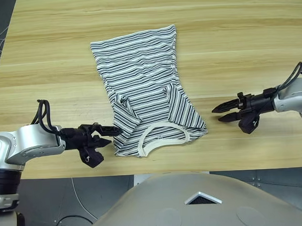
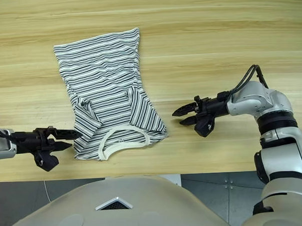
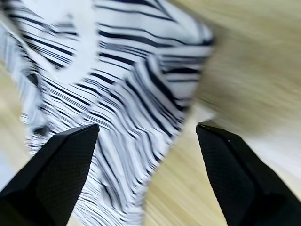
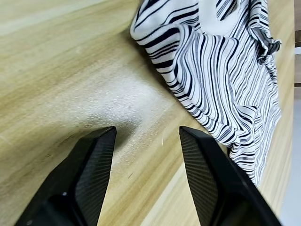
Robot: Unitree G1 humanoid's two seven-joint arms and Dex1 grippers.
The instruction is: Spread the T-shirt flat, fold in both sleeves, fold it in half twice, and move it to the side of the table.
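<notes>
Nearest the robot, the collar end of the striped T-shirt [image 1: 139,78] lies close to the table's [image 1: 238,39] front edge, with only a thin strip of wood between the white neckband [image 1: 141,146] and the drop. That leaves little room to drag toward the robot.

The two arms flank this end. The left tool [image 1: 114,135] has its fingers apart and their tips are right at the shirt's near-left corner. The left wrist view shows striped cloth in the gap between the fingers, but whether they touch it I cannot tell. The right tool [image 1: 217,115] is also spread, pointing at the near-right corner from beside it. It stands apart from the cloth, and the right wrist view shows bare wood between its fingers [image 4: 89,174]. So the left arm is the nearer.

The shirt's long axis runs away from the robot, leaning a little to the robot's left toward the hem [image 1: 132,36]. Both sleeves look already turned in over the body, with some bunching on the left side, so the first half-fold seems due. In my judgement that means pinching the two near corners and carrying them along the axis to the hem.

Beyond the hem and to either side there is broad bare wood, so there is room for the fold and for the later move aside.
</notes>
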